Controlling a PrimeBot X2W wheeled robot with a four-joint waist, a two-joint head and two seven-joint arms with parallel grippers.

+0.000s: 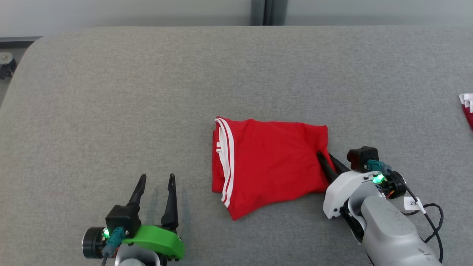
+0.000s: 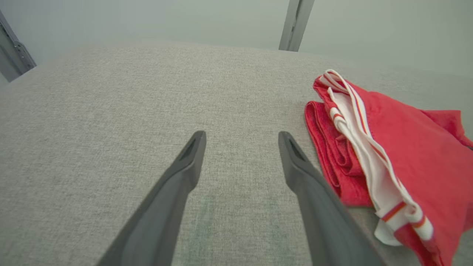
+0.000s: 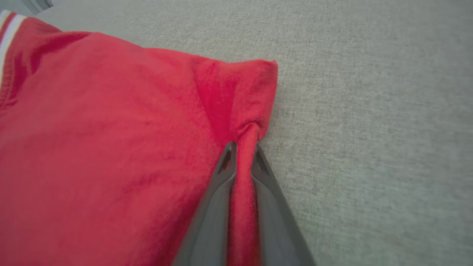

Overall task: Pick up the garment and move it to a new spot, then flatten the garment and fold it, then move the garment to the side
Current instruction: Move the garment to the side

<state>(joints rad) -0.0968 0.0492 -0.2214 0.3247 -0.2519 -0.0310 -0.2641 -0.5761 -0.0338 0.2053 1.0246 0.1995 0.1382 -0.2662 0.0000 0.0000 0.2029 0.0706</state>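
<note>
garment [image 1: 269, 166]: red with white stripes, folded, lying on the grey table [image 1: 129, 92] a little right of the middle.
right gripper [image 3: 244, 147]: closed on the garment's right edge, just below its far right corner; a ridge of red cloth is pinched between the two fingers.
left gripper [image 1: 157, 178]: wide open, holding nothing, left of the garment's striped edge and apart from it.
cloth [image 1: 467, 109]: red and white, at the far right, well apart from the garment.
</note>
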